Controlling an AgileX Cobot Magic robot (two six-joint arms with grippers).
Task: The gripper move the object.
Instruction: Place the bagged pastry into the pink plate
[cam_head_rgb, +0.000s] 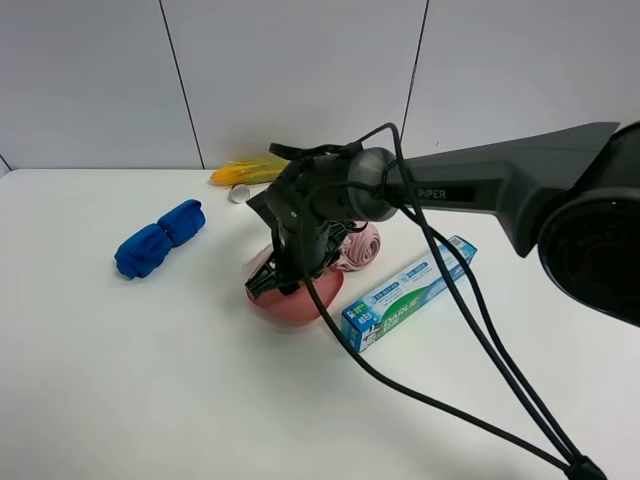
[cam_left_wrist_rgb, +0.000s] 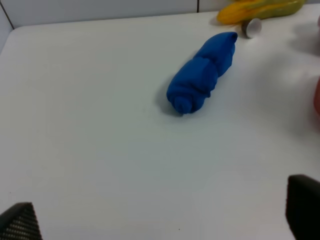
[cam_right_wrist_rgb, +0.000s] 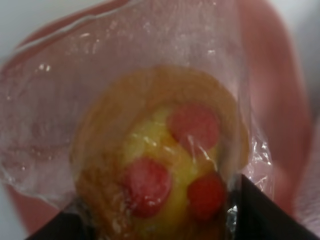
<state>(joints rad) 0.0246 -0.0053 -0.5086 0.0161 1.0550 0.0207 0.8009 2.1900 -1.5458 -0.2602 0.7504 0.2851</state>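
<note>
The smooth dark grey robot arm (cam_head_rgb: 510, 175) carries white "PIPER" lettering (cam_head_rgb: 433, 193). Glossy black cables (cam_head_rgb: 470, 320) trail from it, and it ends in a black two-fingered claw (cam_head_rgb: 283, 282).

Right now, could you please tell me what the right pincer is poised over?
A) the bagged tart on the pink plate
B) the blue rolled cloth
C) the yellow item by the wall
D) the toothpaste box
A: the right wrist view shows the bagged tart between the fingers of the right pincer, with the pink plate behind it, and the high view puts that pincer over the plate.
</note>
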